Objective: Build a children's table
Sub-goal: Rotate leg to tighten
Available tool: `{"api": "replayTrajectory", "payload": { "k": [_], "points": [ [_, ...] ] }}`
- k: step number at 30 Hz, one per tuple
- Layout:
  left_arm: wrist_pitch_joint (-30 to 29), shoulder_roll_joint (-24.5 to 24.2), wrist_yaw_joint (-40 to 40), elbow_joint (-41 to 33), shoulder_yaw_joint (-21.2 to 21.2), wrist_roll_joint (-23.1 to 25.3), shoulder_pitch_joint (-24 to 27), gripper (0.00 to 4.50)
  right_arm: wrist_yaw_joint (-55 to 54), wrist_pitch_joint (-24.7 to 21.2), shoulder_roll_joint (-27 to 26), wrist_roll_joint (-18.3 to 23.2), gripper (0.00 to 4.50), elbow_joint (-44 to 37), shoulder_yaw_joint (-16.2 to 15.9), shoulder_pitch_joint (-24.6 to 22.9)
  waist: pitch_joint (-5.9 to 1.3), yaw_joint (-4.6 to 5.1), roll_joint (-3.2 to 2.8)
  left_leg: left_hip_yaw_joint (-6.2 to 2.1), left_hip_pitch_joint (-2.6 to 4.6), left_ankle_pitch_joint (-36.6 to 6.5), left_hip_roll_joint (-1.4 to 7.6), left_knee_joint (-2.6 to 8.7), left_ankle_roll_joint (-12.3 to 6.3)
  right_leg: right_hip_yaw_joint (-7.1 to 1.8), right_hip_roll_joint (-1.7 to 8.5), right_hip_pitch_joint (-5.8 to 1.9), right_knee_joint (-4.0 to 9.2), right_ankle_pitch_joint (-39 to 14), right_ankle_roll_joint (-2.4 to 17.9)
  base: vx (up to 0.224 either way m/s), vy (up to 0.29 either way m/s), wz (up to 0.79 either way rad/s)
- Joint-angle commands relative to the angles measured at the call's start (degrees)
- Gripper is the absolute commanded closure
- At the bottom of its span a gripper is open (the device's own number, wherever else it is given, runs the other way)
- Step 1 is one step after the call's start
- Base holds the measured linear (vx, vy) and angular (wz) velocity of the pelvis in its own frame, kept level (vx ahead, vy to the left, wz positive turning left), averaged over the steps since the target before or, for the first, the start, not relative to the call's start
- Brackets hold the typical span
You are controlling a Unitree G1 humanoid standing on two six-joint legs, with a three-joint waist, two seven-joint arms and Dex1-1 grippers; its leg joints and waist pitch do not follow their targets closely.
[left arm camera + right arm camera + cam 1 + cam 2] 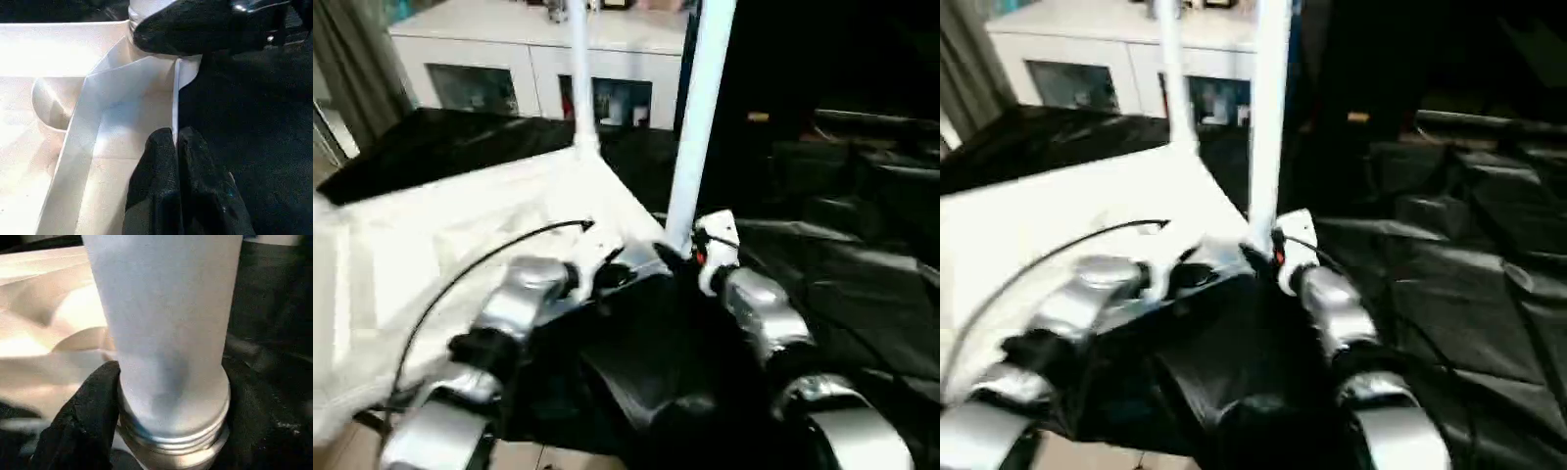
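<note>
Children's table top [460,245] lies upside down on my black-draped bench [862,294], one leg [579,78] already standing at its far corner. My right tool [166,396] is clenched around the base of a second leg [697,127], holding it upright at the near corner by its threaded end. My left tool [177,161] pinches the top's rim [175,105], fingers closed on it.

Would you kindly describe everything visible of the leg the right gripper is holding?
The leg is a long, smooth white plastic tube, upright at the near corner of the upturned tabletop. Its base shows ringed threads above the corner. The right gripper clasps it near the base, one black finger against its side. Another leg stands behind.
</note>
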State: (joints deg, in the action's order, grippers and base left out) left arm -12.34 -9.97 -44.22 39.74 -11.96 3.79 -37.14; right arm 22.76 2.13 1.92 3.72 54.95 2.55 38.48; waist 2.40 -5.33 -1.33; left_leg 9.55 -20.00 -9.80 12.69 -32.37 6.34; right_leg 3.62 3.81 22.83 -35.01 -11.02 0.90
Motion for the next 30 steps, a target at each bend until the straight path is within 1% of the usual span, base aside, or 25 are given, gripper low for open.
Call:
{"api": "replayTrajectory", "payload": {
  "k": [1,2,3,4,5,6,7,9,10,12,13,15,17,18,19,20,21,22,23,25,26,27,28,29,30],
  "points": [
    [1.34,3.95,4.69,1.44,-0.10,-0.82,-1.94,4.50,1.75,-1.23,-6.17,-0.89,1.63,2.83,-3.69,0.22,-2.93,0.05,0.18,0.21,0.05,-15.21,-0.14,3.61,-0.77,-2.19,3.61,-2.30,5.65,-21.21,7.96,0.000,0.000,0.00],
    [1.52,4.05,4.65,1.66,-0.13,-0.78,-2.02,4.50,2.01,-0.79,-6.26,-1.14,1.63,3.00,-3.82,0.33,-2.96,0.00,0.09,0.23,0.07,-15.21,-0.06,3.59,-0.99,-2.20,3.63,-2.29,5.59,-20.13,8.20,0.000,0.000,0.00],
    [1.53,4.06,4.65,1.67,-0.13,-0.78,-2.02,4.50,2.02,-0.77,-6.27,-1.15,1.34,3.01,-3.83,0.33,-3.01,0.00,0.14,0.25,-0.01,-14.99,-0.07,3.55,-1.16,-2.21,3.63,-2.34,5.50,-19.33,8.40,0.000,0.000,0.00],
    [2.36,4.05,3.13,1.78,-0.28,-0.73,-1.94,4.50,5.39,-0.73,-6.34,0.73,1.17,2.50,-2.48,0.19,-3.05,-0.03,0.09,0.21,-0.20,-14.46,-0.05,3.58,-1.42,-2.19,3.61,-2.52,5.29,-17.84,8.73,0.000,0.000,0.00],
    [2.85,3.89,2.19,1.51,-0.38,-0.79,-1.74,4.50,6.90,-0.74,-6.14,1.46,1.17,2.17,-1.99,0.10,-3.12,-0.06,0.12,0.30,-0.19,-14.40,-0.06,3.48,-1.87,-2.23,3.60,-2.56,5.24,-16.68,9.07,0.000,0.000,0.00],
    [3.14,3.64,1.27,1.09,-0.49,-0.89,-1.47,4.50,8.20,-0.69,-5.87,1.95,1.00,1.79,-1.74,-0.02,-3.13,-0.05,0.04,0.24,-0.28,-14.24,0.00,3.54,-2.13,-2.20,3.61,-2.65,5.12,-16.02,9.39,0.000,0.000,0.00],
    [3.11,3.40,0.66,0.67,-0.56,-1.00,-1.21,4.50,8.94,-0.66,-5.63,2.11,0.93,1.44,-1.76,-0.17,-3.16,-0.12,-0.14,0.24,-0.26,-14.26,-0.02,3.53,-2.24,-2.16,3.61,-2.67,5.11,-15.76,9.53,0.000,0.000,0.00],
    [3.65,1.58,-3.53,-1.61,-1.27,-1.67,0.28,4.50,13.83,-0.17,-3.45,2.35,0.67,-0.23,-2.85,-0.96,-3.18,-0.11,-0.01,0.25,-0.39,-13.94,-0.05,3.52,-2.33,-2.15,3.64,-2.79,5.06,-15.16,9.80,0.000,0.000,0.00],
    [3.70,0.97,-4.78,-2.18,-1.42,-1.90,0.69,4.50,15.33,-0.13,-2.64,2.39,0.58,-0.65,-3.25,-1.14,-3.28,-0.15,0.00,0.25,-0.50,-13.67,0.04,3.46,-2.82,-2.15,3.72,-2.96,4.95,-14.46,9.98,0.000,0.000,0.00],
    [4.01,-0.15,-6.92,-3.08,-1.83,-2.09,1.37,4.50,18.04,-0.26,-1.24,2.69,0.44,-1.61,-3.71,-1.55,-3.33,-0.15,-0.09,0.28,-0.53,-12.31,0.10,3.39,-3.12,-2.13,3.64,-2.99,4.71,-12.23,10.78,0.000,0.000,0.00],
    [4.42,-0.84,-8.12,-3.56,-2.12,-2.11,1.75,4.50,19.70,-0.44,-0.42,2.95,0.44,-2.28,-3.88,-1.82,-3.35,-0.19,-0.06,0.30,-0.53,-12.24,0.09,3.34,-3.23,-2.10,3.61,-3.02,4.72,-11.90,10.90,0.000,0.000,0.00],
    [4.78,-3.10,-11.89,-5.04,-2.45,-2.64,2.96,4.50,25.52,-1.10,2.64,3.17,0.44,-4.57,-4.83,-2.83,-3.46,-0.23,-0.15,0.41,-0.54,-11.13,0.24,3.16,-3.61,-2.15,3.51,-3.04,4.38,-9.18,11.70,0.000,0.000,0.00],
    [4.47,-5.13,-15.33,-6.43,-2.38,-3.35,3.99,4.50,30.83,-1.55,5.65,3.07,0.44,-6.66,-5.81,-3.80,-3.55,-0.39,-0.14,0.49,-0.71,-10.16,0.27,3.02,-4.17,-2.05,3.33,-3.24,4.10,-7.06,12.24,0.000,0.000,0.00],
    [4.41,-5.61,-16.26,-6.81,-2.36,-3.56,4.25,4.50,32.16,-1.68,6.39,3.07,0.44,-7.20,-6.05,-4.05,-3.62,-0.37,-0.23,0.50,-0.67,-9.49,0.35,2.93,-4.35,-2.05,3.36,-3.17,3.89,-5.47,12.86,0.000,0.000,0.00],
    [4.41,-5.61,-16.26,-6.81,-2.36,-3.56,4.25,4.50,32.16,-1.68,6.39,3.07,0.44,-7.20,-6.05,-4.05,-3.61,-0.37,-0.24,0.54,-0.64,-9.45,0.33,2.90,-4.40,-2.01,3.33,-3.11,3.88,-5.19,13.12,0.000,0.000,0.00],
    [4.21,-6.16,-17.42,-7.49,-2.31,-3.84,4.67,4.50,33.96,-1.86,7.26,3.17,0.44,-8.02,-6.29,-4.47,-3.52,-0.33,-0.30,0.58,-0.63,-9.62,0.31,2.91,-4.34,-2.02,3.37,-3.08,3.96,-5.50,13.32,0.000,0.000,0.00],
    [3.50,-7.96,-20.80,-9.53,-2.49,-4.71,5.91,4.50,38.84,-2.63,9.59,3.64,0.44,-10.18,-7.04,-5.47,-3.48,-0.41,-0.46,0.54,-0.55,-10.12,0.31,2.94,-4.23,-1.99,3.38,-3.15,4.05,-6.37,13.26,0.000,0.000,0.00],
    [3.15,-8.67,-21.94,-10.29,-2.61,-4.95,6.36,4.50,40.58,-2.83,10.42,3.86,0.44,-10.93,-7.26,-5.79,-3.53,-0.49,-0.34,0.49,-0.56,-10.35,0.42,2.94,-4.26,-2.00,3.50,-3.30,4.04,-6.48,13.27,0.000,0.000,0.00],
    [3.02,-9.29,-22.94,-10.90,-2.72,-5.17,6.76,4.50,41.66,-2.78,11.02,4.00,0.44,-11.36,-7.35,-5.93,-3.50,-0.43,-0.31,0.60,-0.60,-10.60,0.43,2.92,-4.52,-2.02,3.34,-3.13,4.00,-6.52,13.39,0.000,0.000,0.00],
    [2.64,-10.10,-24.27,-11.87,-2.82,-5.70,7.38,4.50,42.99,-2.70,11.71,4.18,0.44,-11.90,-7.58,-6.09,-3.42,-0.46,-0.35,0.63,-0.51,-10.98,0.45,2.97,-4.35,-2.01,3.35,-2.98,4.16,-7.71,13.30,0.000,0.000,0.00],
    [2.38,-10.41,-24.81,-12.30,-2.83,-6.00,7.65,4.50,43.60,-2.75,11.97,4.25,0.44,-12.12,-7.73,-6.16,-3.33,-0.53,-0.16,0.60,-0.47,-11.19,0.48,3.03,-4.17,-2.03,3.43,-2.96,4.18,-8.87,13.19,0.000,0.000,0.00],
    [2.03,-11.05,-25.64,-13.06,-2.87,-6.36,8.23,4.50,44.60,-2.60,12.29,4.08,0.60,-12.35,-8.23,-6.22,-3.31,-0.62,-0.25,0.63,-0.34,-11.63,0.53,3.07,-3.93,-2.06,3.45,-2.85,4.31,-10.06,12.94,0.000,0.000,0.00],
    [1.86,-11.33,-25.96,-13.37,-2.98,-6.38,8.48,4.50,44.68,-2.29,12.42,3.68,0.60,-12.40,-8.61,-6.26,-3.28,-0.62,-0.23,0.62,-0.29,-11.72,0.56,3.11,-3.84,-2.09,3.43,-2.83,4.35,-10.33,12.84,0.000,0.000,0.00],
    [1.81,-11.52,-26.19,-13.58,-2.98,-6.35,8.66,4.50,44.74,-2.02,12.46,3.33,0.69,-12.49,-8.86,-6.30,-3.23,-0.70,0.02,0.61,-0.30,-11.59,0.54,3.16,-3.71,-2.13,3.42,-2.83,4.27,-10.65,12.66,0.000,0.000,0.00],
    [1.77,-11.64,-26.33,-13.71,-2.91,-6.35,8.79,4.50,44.72,-1.90,12.39,3.10,0.80,-12.52,-8.99,-6.30,-3.25,-0.79,-0.10,0.62,-0.21,-11.71,0.56,3.16,-3.52,-2.16,3.42,-2.75,4.33,-10.89,12.47,0.000,0.000,0.00]
  ]
}}
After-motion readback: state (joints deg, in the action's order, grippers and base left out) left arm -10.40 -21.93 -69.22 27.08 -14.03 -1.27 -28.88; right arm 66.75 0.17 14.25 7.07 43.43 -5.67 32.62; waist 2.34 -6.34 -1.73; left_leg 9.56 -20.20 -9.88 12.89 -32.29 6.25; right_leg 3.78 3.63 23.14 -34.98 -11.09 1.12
